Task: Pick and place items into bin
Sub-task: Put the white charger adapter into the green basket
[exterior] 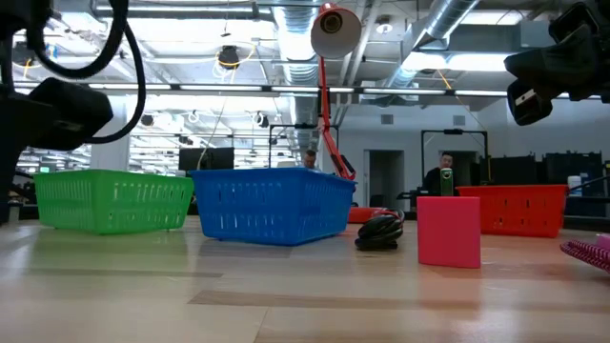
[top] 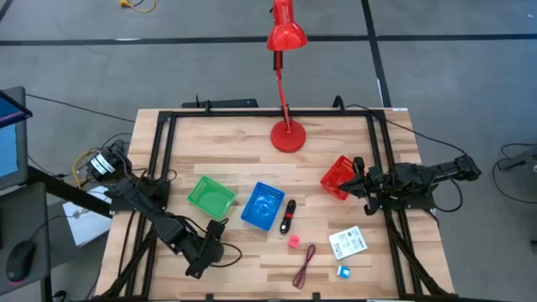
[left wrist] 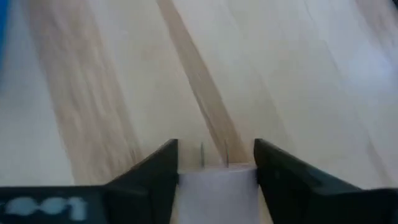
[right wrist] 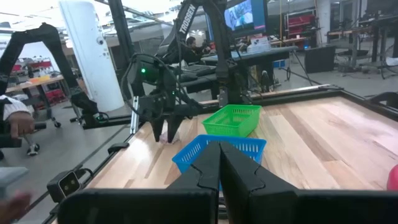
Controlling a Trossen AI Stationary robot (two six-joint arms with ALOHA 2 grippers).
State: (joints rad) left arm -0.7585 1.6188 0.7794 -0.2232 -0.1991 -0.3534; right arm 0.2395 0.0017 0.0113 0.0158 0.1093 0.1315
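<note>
My left gripper [top: 216,228] stands low over the table just in front of the green bin [top: 211,195]. It is shut on a pale block [left wrist: 217,190]. A pink cube [top: 294,241], a bundled black cable with a red strap, a dark red looped cord [top: 304,266], a white printed packet [top: 347,243] and a tiny blue-white piece [top: 342,271] lie loose on the wood. My right gripper [right wrist: 219,162] waits shut at the table's right side, next to the red bin [top: 340,177]. My left gripper pinches the pale block by two opposite sides [left wrist: 183,186] between its two fingers. The fingers slant down at it from above. The block fills the gap between them. The gripper hides the block's underside, so I cannot tell whether it is on the table.
A tall red desk lamp stands with its base [top: 288,136] at the far middle of the table. A dark frame [top: 268,111] runs round the tabletop. Bare wood lies at the near left, in front of my left gripper.
</note>
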